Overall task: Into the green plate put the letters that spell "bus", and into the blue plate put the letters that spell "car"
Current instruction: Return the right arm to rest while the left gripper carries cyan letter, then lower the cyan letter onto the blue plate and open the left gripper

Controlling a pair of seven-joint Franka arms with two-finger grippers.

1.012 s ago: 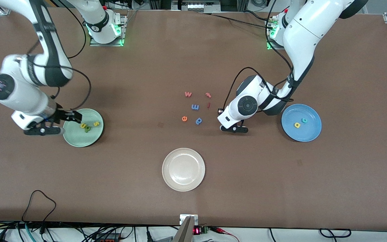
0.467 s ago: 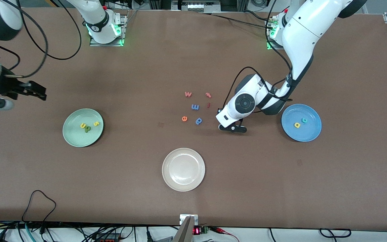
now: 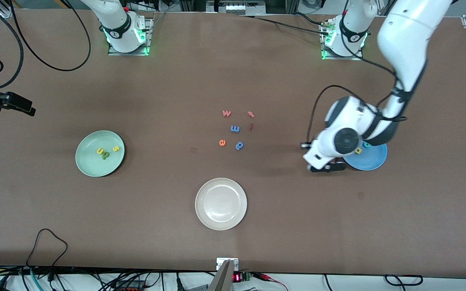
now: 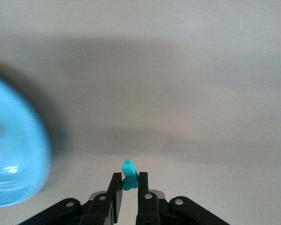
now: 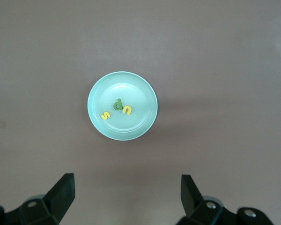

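Note:
My left gripper is shut on a small teal-blue letter, the "r", seen edge-on between the fingers. It hangs over the bare table just beside the blue plate, on the side toward the table's middle. The blue plate holds a yellow "a" and a teal "c", partly covered by the arm. The green plate holds a yellow "u", a green "p" and a yellow "s". My right gripper is open and empty, high above the green plate.
Loose letters lie mid-table: a red "w", a red hooked letter, a blue "m", a thin red bar, an orange "e" and a blue "p". An off-white plate sits nearer the front camera.
My left gripper closed beside the loose letters and carried the teal-blue letter over to the blue plate's edge. My right arm rose from the green plate and drew back toward its end of the table.

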